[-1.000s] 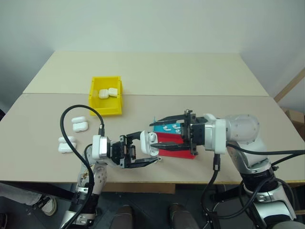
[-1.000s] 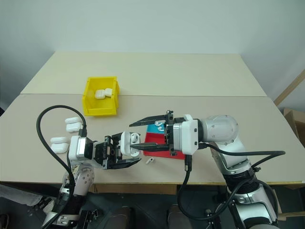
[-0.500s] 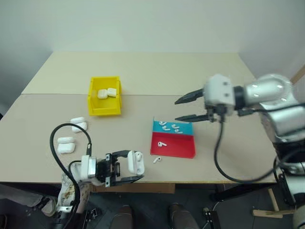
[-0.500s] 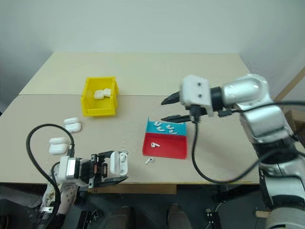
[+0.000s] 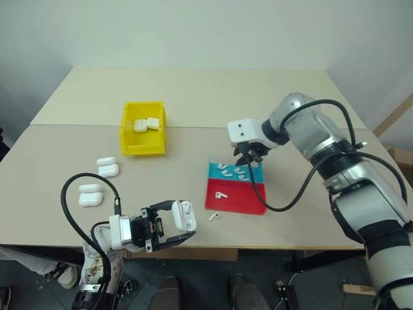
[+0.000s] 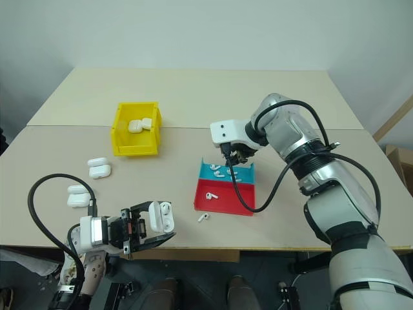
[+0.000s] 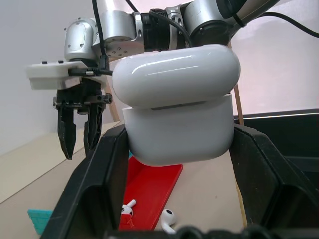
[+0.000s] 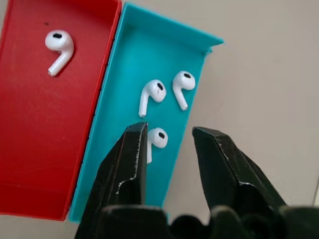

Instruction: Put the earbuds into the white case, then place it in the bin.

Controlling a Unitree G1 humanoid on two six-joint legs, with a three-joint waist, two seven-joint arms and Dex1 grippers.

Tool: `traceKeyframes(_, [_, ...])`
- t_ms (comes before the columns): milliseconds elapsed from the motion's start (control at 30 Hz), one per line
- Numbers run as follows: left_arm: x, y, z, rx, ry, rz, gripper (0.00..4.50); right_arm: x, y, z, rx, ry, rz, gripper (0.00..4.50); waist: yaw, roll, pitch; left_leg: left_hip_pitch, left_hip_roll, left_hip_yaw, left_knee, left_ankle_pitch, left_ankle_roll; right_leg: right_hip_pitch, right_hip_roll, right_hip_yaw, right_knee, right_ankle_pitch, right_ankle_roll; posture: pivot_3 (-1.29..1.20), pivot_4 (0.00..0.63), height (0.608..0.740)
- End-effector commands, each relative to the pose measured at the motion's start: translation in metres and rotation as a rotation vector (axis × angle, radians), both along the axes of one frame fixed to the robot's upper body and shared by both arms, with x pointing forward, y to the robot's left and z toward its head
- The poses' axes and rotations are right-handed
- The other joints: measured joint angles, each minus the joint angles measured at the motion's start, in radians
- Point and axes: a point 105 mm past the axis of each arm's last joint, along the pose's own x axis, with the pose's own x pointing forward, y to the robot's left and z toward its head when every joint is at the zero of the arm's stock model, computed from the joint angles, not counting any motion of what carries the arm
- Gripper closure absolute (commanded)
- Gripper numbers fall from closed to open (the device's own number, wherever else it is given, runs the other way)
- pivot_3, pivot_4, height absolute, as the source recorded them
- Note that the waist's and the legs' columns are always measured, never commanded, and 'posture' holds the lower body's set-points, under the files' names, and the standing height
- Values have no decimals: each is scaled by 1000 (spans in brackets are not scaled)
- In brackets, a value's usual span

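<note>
Beige wooden table (image 5: 213,97) against a plain white wall carries everything. Largest item on it is the small bright yellow plastic bin (image 5: 142,137) w/ tall walls, far left of centre; two white cases already lie inside it. Next, a shallow red-and-blue tray (image 5: 235,187) near the front edge, right of centre, holding the tiny glossy white stemmed earbuds (image 8: 159,92): several in the blue half, one in the red half, one more loose on the table just beside the tray's front corner. Two spare white cases (image 5: 108,168) sit open on the left, apart from the bin.

Left gripper (image 5: 175,224) hangs near the table's front edge, fingers clamped on the small glossy white rounded case (image 7: 178,103), lid hinged up; from the head view at least one bud seems seated, can't confirm more. Right gripper (image 8: 169,149) points down over the blue half, fingers parted w/ nothing between them, one bud just beside a fingertip.

Progress, as I read it: two cases look done, this one is mid-fill. Left to do: pick a bud, seat it, shut the lid, drop the case in the bin, then the remaining cases.
</note>
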Motion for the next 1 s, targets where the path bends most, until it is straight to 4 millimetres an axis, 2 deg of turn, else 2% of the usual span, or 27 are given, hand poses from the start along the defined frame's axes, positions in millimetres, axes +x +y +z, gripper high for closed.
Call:
traceKeyframes(33, [-4, -2, 6, -2, -50, 9, 1732, 7, -3, 4, -49, -47, 20, 2478, 0, 0, 0, 0, 0, 0, 0, 0, 0, 0, 0, 0, 0, 0, 0, 0, 150, 740])
traceKeyframes(267, [-4, -4, 3, -1, -55, 19, 1732, 15, -1, -11, -85, -42, 7, 2478, -1, 0, 0, 0, 0, 0, 0, 0, 0, 0, 0, 0, 1, 0, 0, 0, 150, 740])
traceKeyframes(533, [-3, -7, 3, -2, -63, 22, 1732, 20, 6, -15, -88, -47, 0, 2478, -2, 0, 0, 1, 0, 0, 0, 0, 0, -1, 0, 1, 4, 0, 0, 0, 150, 740])
traceKeyframes(1000, [-5, -7, 1, 17, -72, 15, 1732, 22, 6, -25, -108, -33, -10, 2478, -3, 1, 0, 1, 0, 0, 0, 0, 0, -1, 1, 1, 4, 0, 0, 0, 150, 740])
